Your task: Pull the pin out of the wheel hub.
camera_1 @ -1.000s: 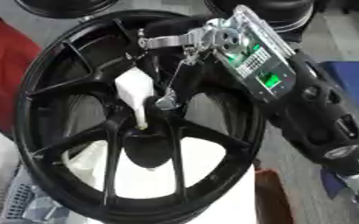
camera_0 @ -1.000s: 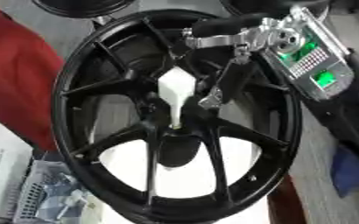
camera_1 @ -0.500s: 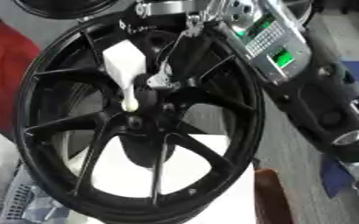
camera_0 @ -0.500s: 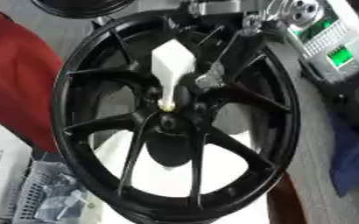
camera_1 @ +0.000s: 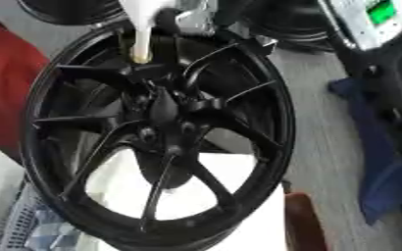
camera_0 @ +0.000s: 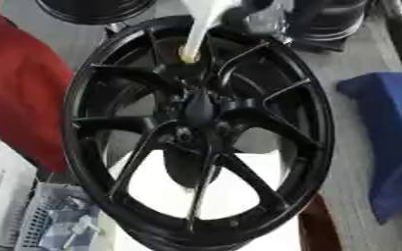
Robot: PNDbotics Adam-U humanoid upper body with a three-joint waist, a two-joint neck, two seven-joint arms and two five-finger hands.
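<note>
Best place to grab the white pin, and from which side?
Probably the wide white upper body of the pin, coming from above the wheel. It tapers to a thin yellowish tip that hangs over the spokes, so low down there is little to pinch and the spokes crowd it. The right hand shows only partly at the top edge beside the pin; its grip cannot be made out.

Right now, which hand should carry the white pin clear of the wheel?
Probably the right hand: it shows at the top edge beside the white pin, whose tip hangs above the black wheel. The left hand isn't visible.
</note>
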